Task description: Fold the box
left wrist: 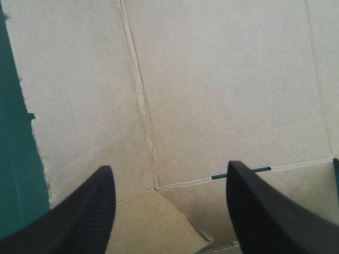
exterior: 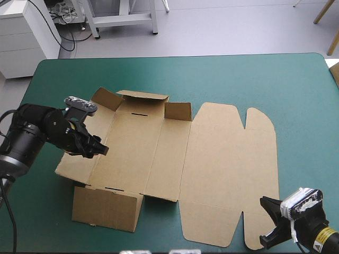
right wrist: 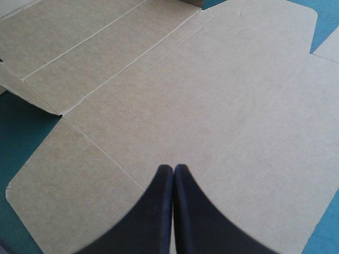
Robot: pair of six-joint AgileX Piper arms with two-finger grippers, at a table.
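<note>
The brown box (exterior: 212, 159) lies opened out near the middle of the teal-green desk (exterior: 265, 79). Most of the sheet is flat, the far wall (exterior: 142, 97) and its two corner tabs stand partly raised, and the near wall panel (exterior: 108, 209) is spread toward the robot. The left gripper (left wrist: 169, 165) hangs over the sheet's left part with its black fingers spread wide, astride the spot where two creases (left wrist: 157, 186) meet beside a narrow slot (left wrist: 241, 173). The right gripper (right wrist: 174, 168) has its fingers pressed together into one point. It hovers over the lid's near corner and holds nothing. The chief risk, judged from this layout, is that the whole sheet slides. Nothing pins it, so a push or lift on the left panel could drag the board across the smooth cover instead of bending it at the score line. A second risk is folding off the crease. If the spread fingers come down beside the line and not along it, the board may buckle or crumple. The half-raised far tabs could also spring outward or get trapped under a rising wall, which would block any later tucking. The pointed right gripper does not touch the lid, so it gives no anchoring at all.
</note>
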